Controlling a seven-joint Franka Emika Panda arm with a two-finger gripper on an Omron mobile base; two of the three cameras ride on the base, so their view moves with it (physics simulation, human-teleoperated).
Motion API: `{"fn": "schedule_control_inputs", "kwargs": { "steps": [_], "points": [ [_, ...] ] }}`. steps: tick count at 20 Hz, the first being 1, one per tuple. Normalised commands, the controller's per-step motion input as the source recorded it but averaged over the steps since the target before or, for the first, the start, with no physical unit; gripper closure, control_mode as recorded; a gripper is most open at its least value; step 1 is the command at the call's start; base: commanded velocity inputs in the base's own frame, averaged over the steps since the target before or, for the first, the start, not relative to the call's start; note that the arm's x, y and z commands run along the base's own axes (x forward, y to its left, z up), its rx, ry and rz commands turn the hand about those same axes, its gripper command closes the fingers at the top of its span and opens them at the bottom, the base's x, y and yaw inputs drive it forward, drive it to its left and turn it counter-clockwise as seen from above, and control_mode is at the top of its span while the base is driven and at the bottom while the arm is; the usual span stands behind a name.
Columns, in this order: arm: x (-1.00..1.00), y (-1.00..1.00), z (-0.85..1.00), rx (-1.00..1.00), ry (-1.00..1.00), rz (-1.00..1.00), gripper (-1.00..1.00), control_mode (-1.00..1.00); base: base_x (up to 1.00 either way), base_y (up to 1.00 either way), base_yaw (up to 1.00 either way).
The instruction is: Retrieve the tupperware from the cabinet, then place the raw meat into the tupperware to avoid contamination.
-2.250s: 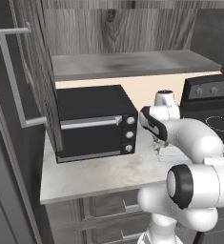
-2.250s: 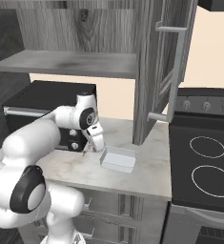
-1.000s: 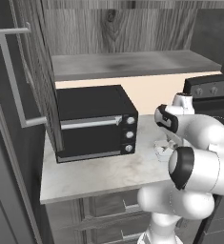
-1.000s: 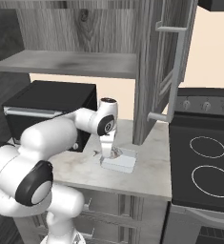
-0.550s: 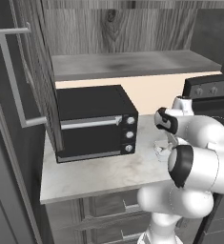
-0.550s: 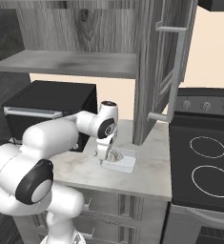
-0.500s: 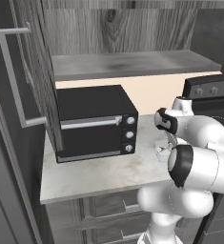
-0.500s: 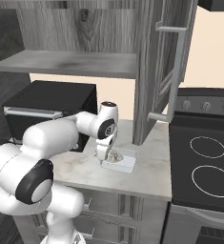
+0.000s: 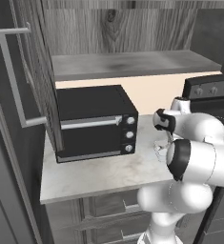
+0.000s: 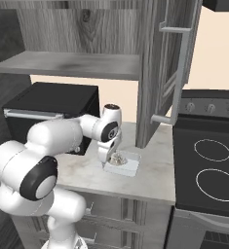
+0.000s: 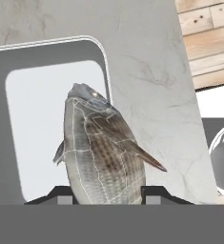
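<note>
My gripper (image 10: 112, 156) is shut on the raw meat (image 11: 101, 152), a grey-tan fish-like lump with dark streaks that stands up between the two fingertips. It hangs just over the tupperware (image 10: 129, 168), a shallow whitish translucent box on the counter, whose rim (image 11: 51, 44) lies under the meat and to its left in the hand view. Whether the meat touches the box floor I cannot tell. The dark wood-grain cabinet (image 10: 157, 68) stands open above, its door (image 9: 30, 81) swung out with a silver bar handle. In the left base view the gripper (image 9: 160, 148) is partly hidden behind my arm.
A black toaster oven (image 9: 94, 121) with three knobs fills the counter's left half. The pale marble counter (image 10: 155, 177) ends at a black stove (image 10: 208, 165) on the right. The bare cabinet shelf (image 10: 72, 63) hangs over the oven.
My gripper has shifted slightly from just beside the tupperware to over it. In the last second the gripper has sunk slightly with the meat still in it.
</note>
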Motion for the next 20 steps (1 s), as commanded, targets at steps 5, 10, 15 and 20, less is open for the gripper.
{"fn": "schedule_control_inputs", "kwargs": {
  "steps": [5, 10, 15, 20],
  "points": [
    [0.13, -0.10, 0.00, 0.00, 0.00, 0.00, 1.00, -1.00, 0.00, 0.00, 0.00],
    [0.00, -0.12, -0.01, 0.00, 0.00, 0.00, 1.00, -1.00, 0.00, 0.00, 0.00],
    [0.01, -0.03, -0.15, 0.01, -0.01, 0.00, 1.00, -1.00, 0.00, 0.00, 0.00],
    [0.10, 0.00, -0.10, 0.03, 0.00, 0.02, 1.00, -1.00, 0.00, 0.00, 0.00]
  ]
}}
